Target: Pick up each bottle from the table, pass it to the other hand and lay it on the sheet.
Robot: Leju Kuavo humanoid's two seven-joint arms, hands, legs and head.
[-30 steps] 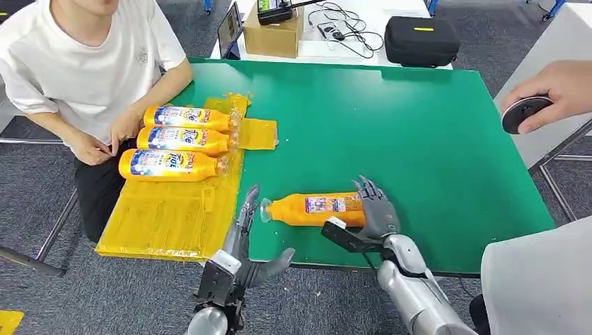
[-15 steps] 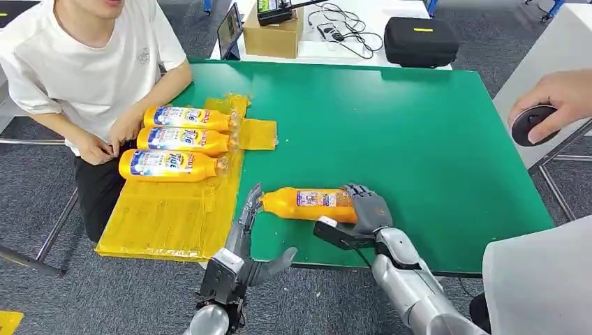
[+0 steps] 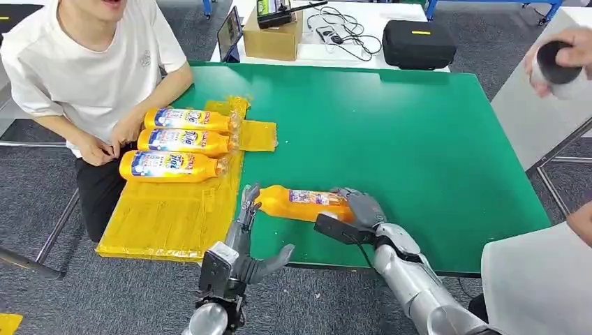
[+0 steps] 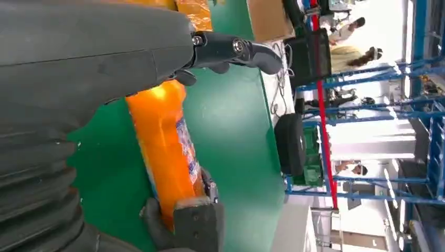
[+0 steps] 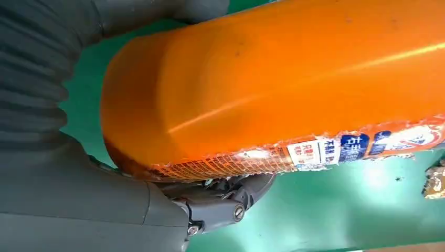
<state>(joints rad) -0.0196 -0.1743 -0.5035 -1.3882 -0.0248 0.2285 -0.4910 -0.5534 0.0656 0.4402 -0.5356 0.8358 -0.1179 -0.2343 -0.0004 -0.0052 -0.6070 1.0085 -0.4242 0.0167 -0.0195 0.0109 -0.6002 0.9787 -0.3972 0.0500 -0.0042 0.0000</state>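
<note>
The green table [image 3: 419,139] spans the middle of the head view. A yellow sheet [image 3: 167,216] drapes over its edge at 9 o'clock, with three orange bottles lying side by side on it: the far one [image 3: 187,118], the middle one [image 3: 183,141] and the near one [image 3: 171,165], all with caps pointing toward 3 o'clock. A person in a white shirt [image 3: 84,63] sits at 10 o'clock, hands beside the sheet. A black case [image 3: 419,43] and a cardboard box [image 3: 274,35] sit on the white table at 12 o'clock.

A fourth orange bottle [image 3: 301,203] lies near the table's 6 o'clock edge, cap toward 9 o'clock. The right hand [image 3: 363,213] grips its base end, fingers wrapped around it. The left hand [image 3: 241,241] holds nothing, its fingers stretched out with the tips just at the cap and its thumb spread aside. Another person's hand [image 3: 569,59] at 2 o'clock holds a dark round object [image 3: 551,63].
</note>
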